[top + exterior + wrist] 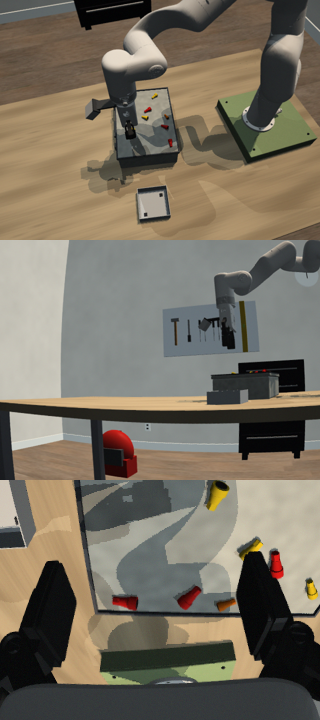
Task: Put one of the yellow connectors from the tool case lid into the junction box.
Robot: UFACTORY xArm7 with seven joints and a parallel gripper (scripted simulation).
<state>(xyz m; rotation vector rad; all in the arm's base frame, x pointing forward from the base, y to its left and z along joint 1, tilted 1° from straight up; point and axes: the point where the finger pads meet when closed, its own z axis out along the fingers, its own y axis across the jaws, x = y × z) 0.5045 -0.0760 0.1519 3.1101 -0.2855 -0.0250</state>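
Observation:
The grey tool case lid (146,124) carries three yellow connectors, three red ones and one orange one. One yellow connector (154,96) lies at the far end. Another (145,117) lies mid-lid. The third (216,494) shows in the wrist view and is almost hidden behind my gripper in the top view. My gripper (130,133) (228,343) is open and empty. It hangs well above the left part of the lid. In the wrist view my fingers stand wide apart with nothing between them. The open, empty steel junction box (153,203) sits on the table in front of the case.
Red connectors (147,110) (164,126) (170,142) and an orange one (166,116) lie among the yellow ones. The arm's green base plate (266,126) is to the right of the case. A black cabinet (112,10) stands behind the table.

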